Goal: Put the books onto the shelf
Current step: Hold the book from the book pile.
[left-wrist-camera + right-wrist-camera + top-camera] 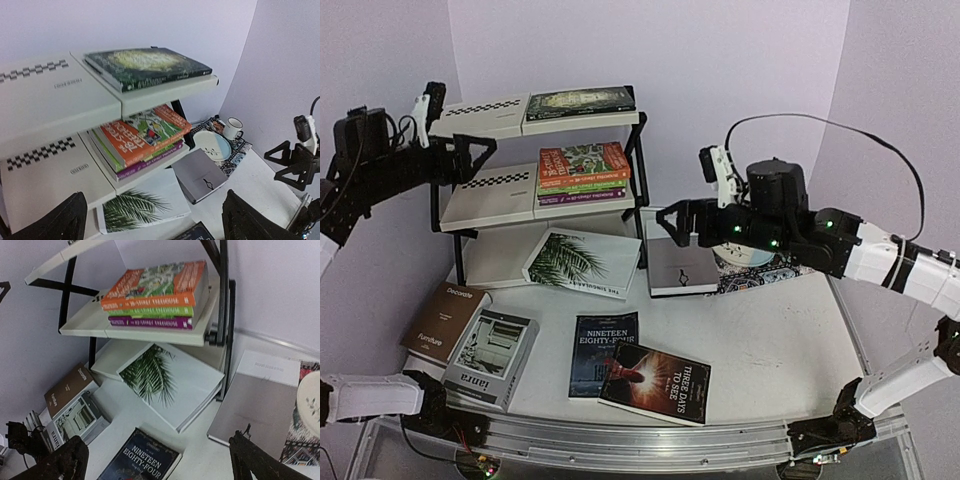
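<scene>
since the tiers of the shelf [480, 117] are wide and shallow, the books on it lie flat rather than upright: the dark green book [580, 102] rests cover-up on the right half of the top tier, long axis along the tier and spine to the front, and the treehouse stack [584, 168] sits the same way on the middle tier, orange on top. the palm-leaf book [582, 263] lies askew at the lowest tier, one corner poking out toward the arms. the grey book [680, 265] lies flat on the surface [770, 330] just beside the shelf's right legs, long axis running away from the arms; the right hand [672, 225] hovers over it, fingers wide apart and empty, not lined up to take it. the left hand [475, 152] hangs by the shelf's left end, also spread, holding nothing. the brown book [444, 320], the nineteen eighty-four paperback [603, 352] and two more lie flat near the arms' bases.
</scene>
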`<action>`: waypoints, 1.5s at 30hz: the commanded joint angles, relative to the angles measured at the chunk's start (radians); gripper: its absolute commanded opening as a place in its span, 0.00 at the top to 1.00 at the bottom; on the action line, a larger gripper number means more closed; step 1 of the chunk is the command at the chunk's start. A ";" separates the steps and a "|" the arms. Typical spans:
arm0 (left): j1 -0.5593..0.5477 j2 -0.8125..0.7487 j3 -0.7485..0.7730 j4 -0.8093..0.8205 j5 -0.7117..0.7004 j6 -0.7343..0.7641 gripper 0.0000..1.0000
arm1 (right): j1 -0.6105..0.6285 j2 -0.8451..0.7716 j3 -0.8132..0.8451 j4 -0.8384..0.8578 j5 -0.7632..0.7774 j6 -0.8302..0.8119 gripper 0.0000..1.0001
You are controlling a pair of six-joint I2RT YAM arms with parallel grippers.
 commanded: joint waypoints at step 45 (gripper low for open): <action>-0.538 0.392 -0.768 0.726 0.239 -0.647 0.28 | 0.199 0.164 -0.568 -0.067 -0.075 0.658 0.24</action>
